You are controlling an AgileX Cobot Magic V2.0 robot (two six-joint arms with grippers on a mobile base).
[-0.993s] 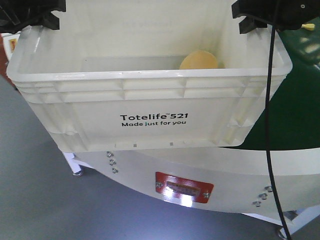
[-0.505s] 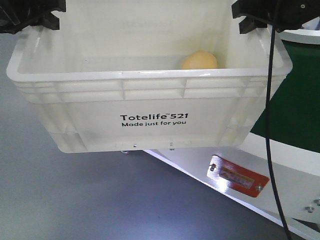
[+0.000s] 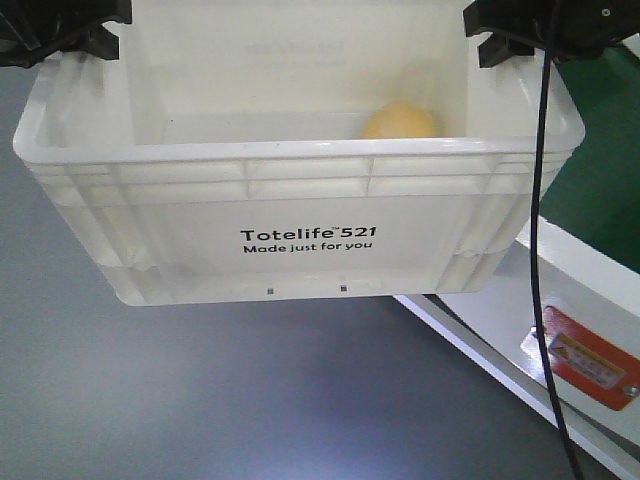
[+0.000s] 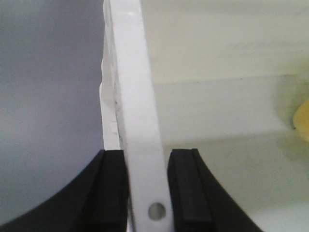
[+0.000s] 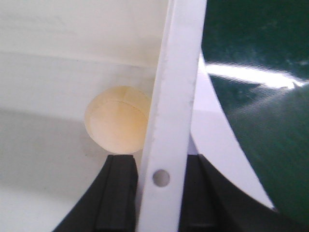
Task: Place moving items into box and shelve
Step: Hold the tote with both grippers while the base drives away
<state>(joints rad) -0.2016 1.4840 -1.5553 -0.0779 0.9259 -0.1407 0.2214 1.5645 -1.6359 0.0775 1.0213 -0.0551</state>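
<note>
The packing stage looked finished, as far as could be seen. A yellow-orange ball [image 3: 400, 122] lay on the bottom of the off-white crate [image 3: 300, 200], against the far wall and towards its right end. No second ball showed in any view, though the near wall hid part of the bottom.

The crate hung in the air above the grey floor [image 3: 250, 410], clear of the green-topped desk [image 3: 600, 190] to its right. The left pincer [image 4: 147, 162] was clenched on the crate's left end wall and the right pincer [image 5: 161, 164] on the right end wall, black pads flat against either face of the thin rim. By my judgement the shelving was what remained; no shelf was in view.

The crate was smooth, faintly glossy moulded plastic with a ribbed band under the rim, rounded corners and black "Totelife 521" print. A small hole pierced each gripped rim. The ball looked matte and soft, with a faint seam.
</note>
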